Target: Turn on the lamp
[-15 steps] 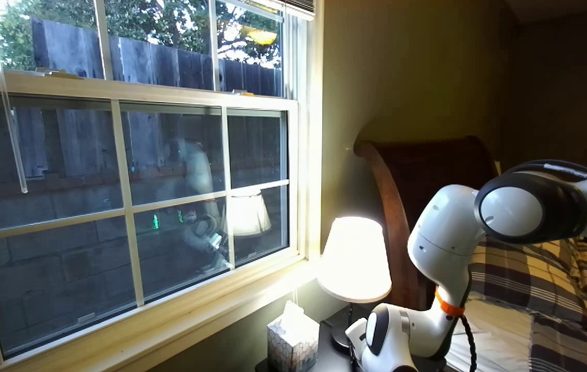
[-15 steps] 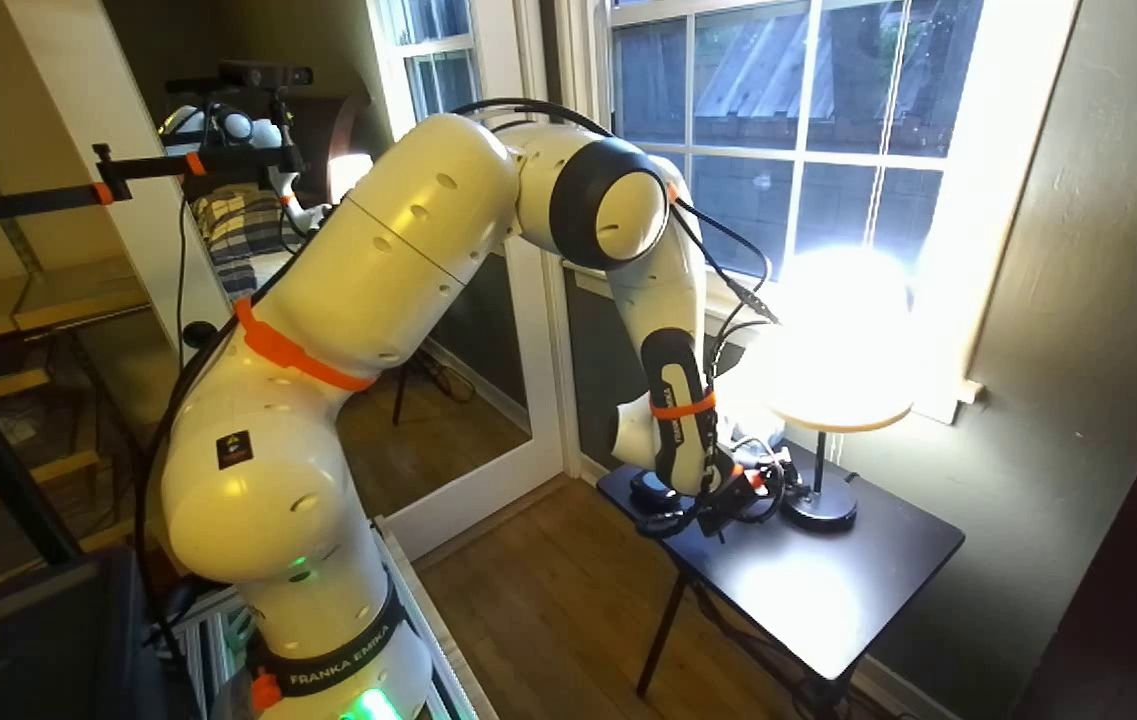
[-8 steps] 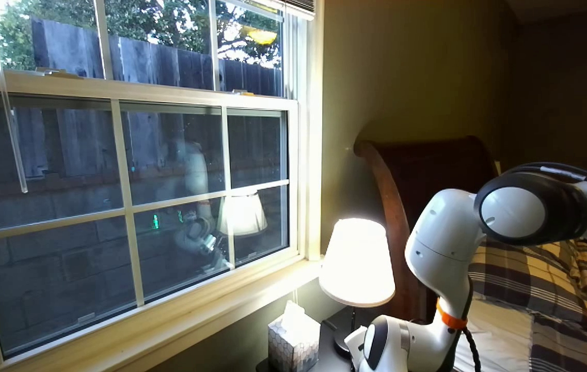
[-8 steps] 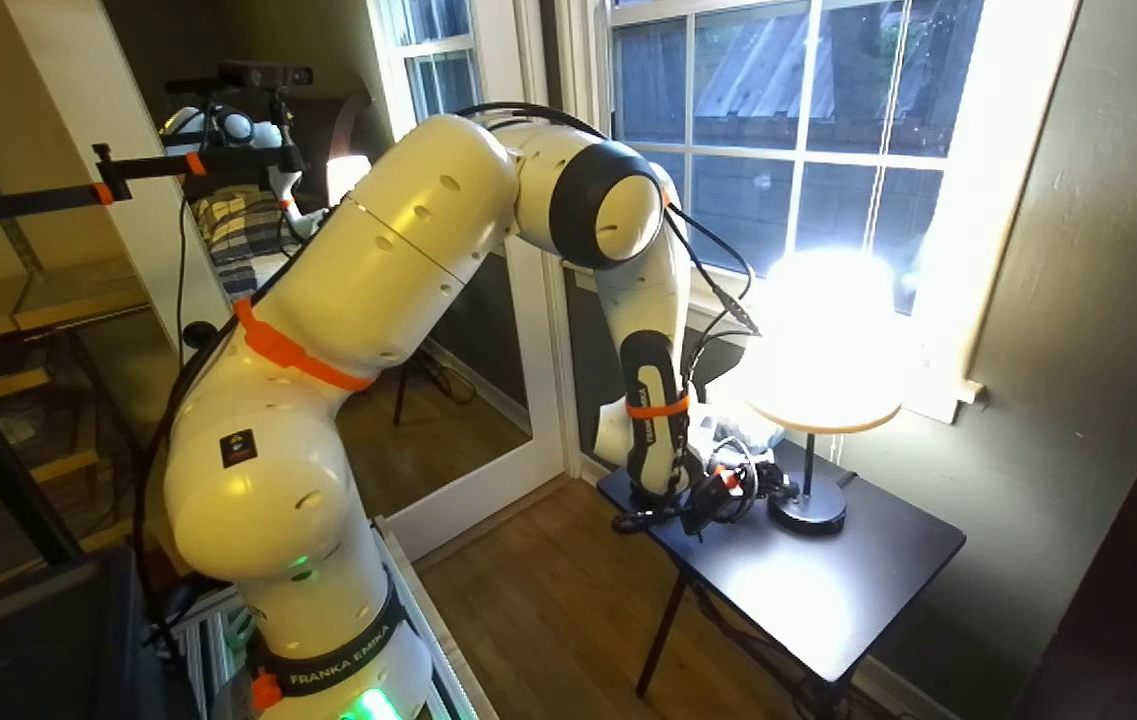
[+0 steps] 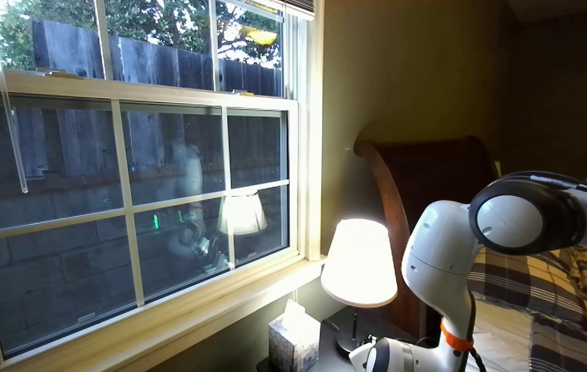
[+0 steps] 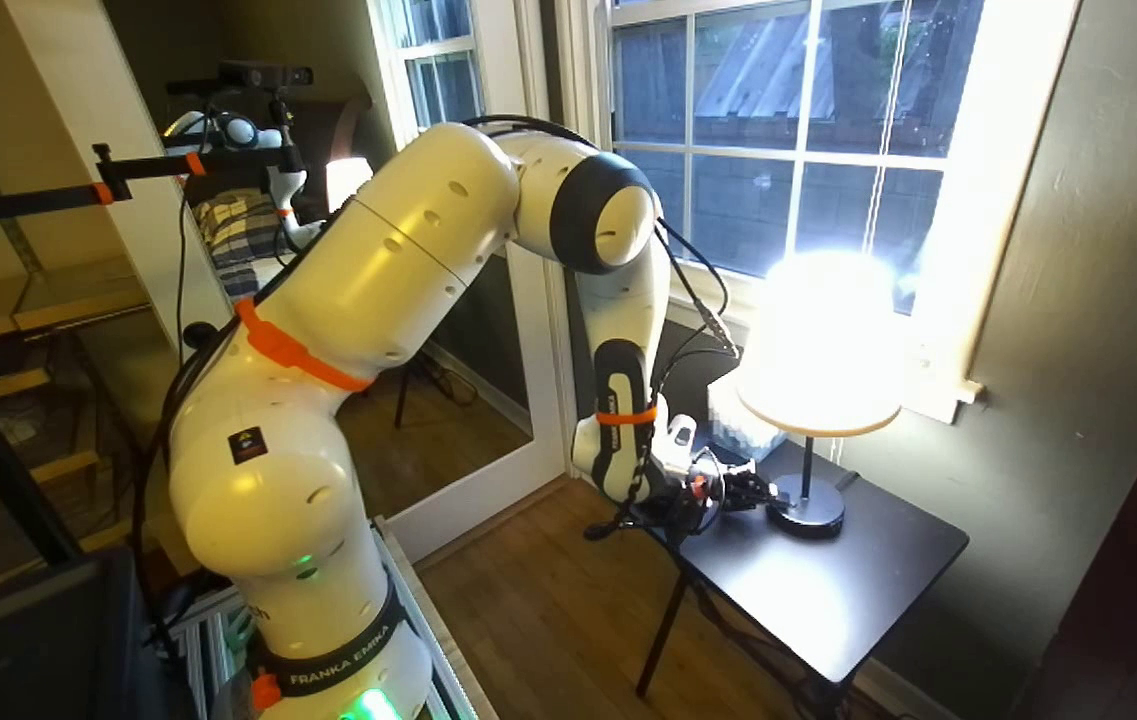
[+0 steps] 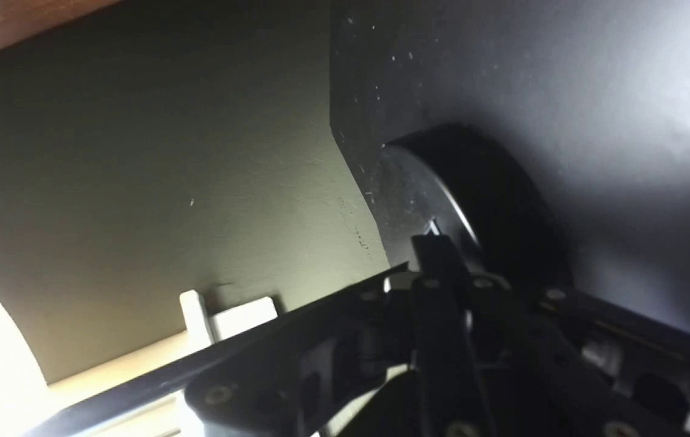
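I have the pincer (image 7: pixel 431 246) clenched, its jaws drawn together, low over the black table (image 6: pixel 818 610). The lamp (image 6: pixel 820 340) stands upright on that table, directly in front of the fingertips (image 7: pixel 432 258). In my wrist view its round dark base (image 7: pixel 420 185) sits just ahead of them; whether they touch it, I can't tell from here. A small bright sliver (image 7: pixel 434 227) shows right at the tips, too slight for me to name. The stem (image 6: pixel 807 465) rises just past the pincer, and the shade (image 5: pixel 359 263) stands above pincer level, glowing white: I'm looking at a lit lamp. In an exterior view the white arm (image 5: pixel 438 258) hides most of the pincer from me, with the lamp's base showing just to the left of it. The patterned tissue box (image 5: pixel 294 341) stands near the pincer, on the window side and apart from it. The window (image 5: pixel 169 155) rises beyond the box, farther from the pincer. The bed (image 5: pixel 530 305), with its plaid cover, shows to the pincer's right in that same view, on the arm's far side.
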Tool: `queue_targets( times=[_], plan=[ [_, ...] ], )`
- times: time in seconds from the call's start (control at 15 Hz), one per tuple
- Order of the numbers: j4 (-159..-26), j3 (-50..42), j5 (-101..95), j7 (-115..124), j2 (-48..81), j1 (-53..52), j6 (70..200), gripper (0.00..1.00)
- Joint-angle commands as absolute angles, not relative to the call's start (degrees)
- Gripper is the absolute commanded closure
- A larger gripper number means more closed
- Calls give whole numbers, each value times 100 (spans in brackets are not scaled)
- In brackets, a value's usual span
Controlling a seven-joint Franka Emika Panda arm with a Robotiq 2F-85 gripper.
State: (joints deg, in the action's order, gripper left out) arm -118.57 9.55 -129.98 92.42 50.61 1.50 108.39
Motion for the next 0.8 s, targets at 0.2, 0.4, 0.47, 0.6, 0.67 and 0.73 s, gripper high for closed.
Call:
queue_targets(
  times=[0.2, 0.4, 0.47, 0.6, 0.67, 0.73],
  plan=[
    [-11976, 972, -12735, 9455, 5076, 6, 10310, 100],
    [-12050, 1004, -12690, 9380, 4976, -53, 10152, 100],
    [-12075, 1021, -12632, 9335, 4940, -72, 10104, 100],
    [-12144, 1062, -12412, 9196, 4813, -146, 9947, 100],
    [-12167, 1088, -12239, 9074, 4737, -202, 9825, 100],
    [-12181, 1118, -12031, 8968, 4660, -257, 9665, 100]
  ],
)
